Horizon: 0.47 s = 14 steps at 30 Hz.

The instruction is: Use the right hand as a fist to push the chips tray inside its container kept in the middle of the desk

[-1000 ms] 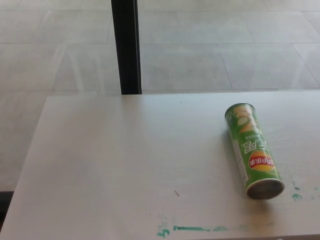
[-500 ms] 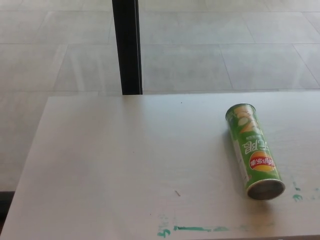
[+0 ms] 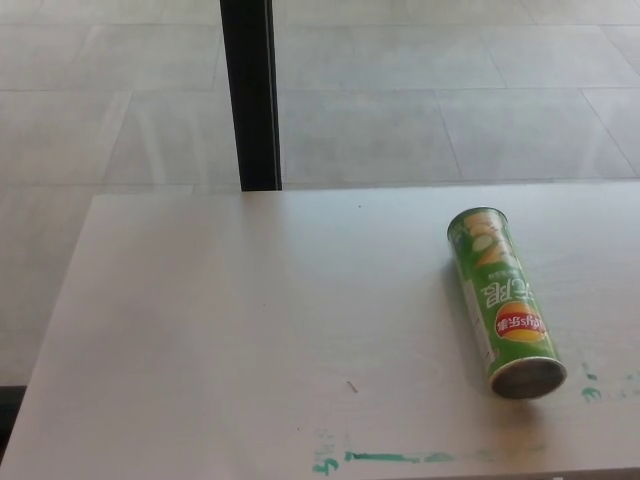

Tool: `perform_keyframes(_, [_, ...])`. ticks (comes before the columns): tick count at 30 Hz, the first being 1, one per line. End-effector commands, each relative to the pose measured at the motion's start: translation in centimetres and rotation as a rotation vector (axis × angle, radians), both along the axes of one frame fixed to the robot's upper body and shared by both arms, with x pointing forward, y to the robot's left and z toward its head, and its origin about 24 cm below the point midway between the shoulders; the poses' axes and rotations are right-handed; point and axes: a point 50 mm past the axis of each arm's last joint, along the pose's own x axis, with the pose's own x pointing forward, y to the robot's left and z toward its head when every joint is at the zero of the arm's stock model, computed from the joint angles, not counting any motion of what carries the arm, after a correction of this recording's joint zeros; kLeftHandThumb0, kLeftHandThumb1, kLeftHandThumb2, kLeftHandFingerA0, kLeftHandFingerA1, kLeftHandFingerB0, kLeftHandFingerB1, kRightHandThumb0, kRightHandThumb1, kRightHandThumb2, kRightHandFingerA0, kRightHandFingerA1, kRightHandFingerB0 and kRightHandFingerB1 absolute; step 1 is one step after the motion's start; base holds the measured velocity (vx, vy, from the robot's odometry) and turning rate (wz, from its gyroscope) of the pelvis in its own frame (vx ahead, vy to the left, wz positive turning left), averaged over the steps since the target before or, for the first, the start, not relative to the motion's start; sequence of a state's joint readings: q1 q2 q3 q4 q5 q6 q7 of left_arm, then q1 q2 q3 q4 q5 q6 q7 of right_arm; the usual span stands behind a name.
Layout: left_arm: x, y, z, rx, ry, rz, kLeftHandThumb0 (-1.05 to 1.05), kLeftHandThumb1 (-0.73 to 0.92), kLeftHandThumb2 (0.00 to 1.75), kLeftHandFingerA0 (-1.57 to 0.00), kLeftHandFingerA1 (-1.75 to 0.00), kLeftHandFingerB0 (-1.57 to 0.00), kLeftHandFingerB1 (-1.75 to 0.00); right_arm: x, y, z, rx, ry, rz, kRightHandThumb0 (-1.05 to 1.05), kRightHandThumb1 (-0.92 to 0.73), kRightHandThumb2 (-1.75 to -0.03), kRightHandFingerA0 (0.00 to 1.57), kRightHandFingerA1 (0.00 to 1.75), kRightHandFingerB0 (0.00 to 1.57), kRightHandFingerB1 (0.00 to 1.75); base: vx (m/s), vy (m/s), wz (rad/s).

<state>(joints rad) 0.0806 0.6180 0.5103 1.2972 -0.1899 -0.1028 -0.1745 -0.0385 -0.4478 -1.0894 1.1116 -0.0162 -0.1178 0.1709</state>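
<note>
Counter (image 3: pixel 250 330) fills most of the head view, pale and nearly bare, with tiled floor (image 3: pixel 420 110) beyond it and a black post (image 3: pixel 250 95) rising behind its far edge. Taking the post as the landmark, the can (image 3: pixel 503 300) lies well to the right of it and nearer the camera, on its side, its length running away from the robot. The end facing the camera (image 3: pixel 529 377) sits closest to the near edge; the far end points back toward the post's side of the scene. Green smears (image 3: pixel 390 458) mark the counter nearer still than the can, below and right of the post.

Neither hand shows, so nothing can be said of the fingers, whether curled into a fist or spread.

The near end looks like a grey disc flush with the rim. Whether that is a tray already seated, a lid, or the can's base cannot be told, and no tray sticks out anywhere.

Risks, judged from this layout: the can is round and lying loose, so a fist meeting the end off-centre would probably spin or roll it sideways rather than drive anything in. Nothing braces its far end, so a straight push may simply slide the whole can across the smooth counter toward the post. It also lies right of the middle, close to the picture's right edge, so a sideways roll could carry it out of sight. Pushing on the wrong end would achieve nothing.
</note>
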Motion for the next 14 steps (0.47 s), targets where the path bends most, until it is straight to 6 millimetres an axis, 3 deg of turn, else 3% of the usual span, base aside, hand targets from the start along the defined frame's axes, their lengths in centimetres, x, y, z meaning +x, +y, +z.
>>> perform_keyframes(1, [-0.34, 0.71, 0.75, 0.006, -0.001, 0.013, -0.77, 0.87, 0.66, -0.57, -0.65, -0.44, -0.45, 0.01, 0.44, -0.19, -0.070, -0.112, -0.198, -0.59, -0.66, -0.60, 0.79, 0.73, 0.60, 0.56, 0.00, 0.000, 0.00])
perform_keyframes(2, [-0.46, 0.76, 0.79, 0.020, 0.020, 0.002, -0.77, 0.88, 0.66, -0.58, -0.62, -0.43, -0.44, 0.10, 0.56, -0.40, -0.053, -0.109, -0.182, -0.58, -0.64, -0.59, 0.80, 0.77, 0.61, 0.54, 0.00, 0.000, 0.00])
perform_keyframes(3, [-0.49, 0.79, 0.83, 0.021, 0.017, 0.001, -0.72, 0.69, 1.06, -0.53, -0.69, -0.37, -0.56, 0.12, 0.70, -0.63, -0.040, -0.110, -0.170, -0.58, -0.63, -0.58, 0.84, 0.78, 0.62, 0.55, 0.00, 0.000, 0.00])
perform_keyframes(4, [-0.48, 0.79, 0.84, 0.019, 0.012, 0.002, -0.72, 0.69, 1.06, -0.53, -0.69, -0.37, -0.56, 0.11, 0.74, -0.69, -0.037, -0.111, -0.168, -0.58, -0.63, -0.58, 0.84, 0.78, 0.62, 0.55, 0.00, 0.000, 0.00])
perform_keyframes(5, [-0.62, 0.89, 0.93, 0.023, 0.022, 0.003, -0.75, 0.88, 0.66, -0.57, -0.64, -0.42, -0.45, 0.42, 0.92, -0.78, -0.052, -0.082, -0.159, -0.58, -0.64, -0.59, 0.83, 0.76, 0.62, 0.53, 0.00, 0.000, 0.00])
perform_keyframes(8, [-0.53, 0.90, 0.93, 0.035, 0.039, -0.003, -0.76, 0.88, 0.67, -0.57, -0.63, -0.46, -0.45, 0.78, 0.99, -0.57, -0.090, -0.056, -0.142, -0.58, -0.66, -0.60, 0.81, 0.72, 0.65, 0.53, 0.00, 0.000, 0.00])
perform_keyframes(11, [-0.37, 0.81, 0.87, 0.016, 0.014, 0.001, -0.79, 0.88, 0.66, -0.57, -0.64, -0.43, -0.45, 0.93, 1.07, -0.45, -0.097, -0.074, -0.130, -0.59, -0.65, -0.59, 0.83, 0.80, 0.65, 0.54, 0.00, 0.000, 0.00])
perform_keyframes(14, [-0.57, 0.77, 0.83, 0.017, 0.014, -0.002, -0.78, 0.88, 0.66, -0.57, -0.64, -0.42, -0.44, 0.93, 1.04, -0.57, -0.097, -0.040, -0.106, -0.56, -0.65, -0.60, 0.83, 0.72, 0.63, 0.51, 0.00, 0.000, 0.00])
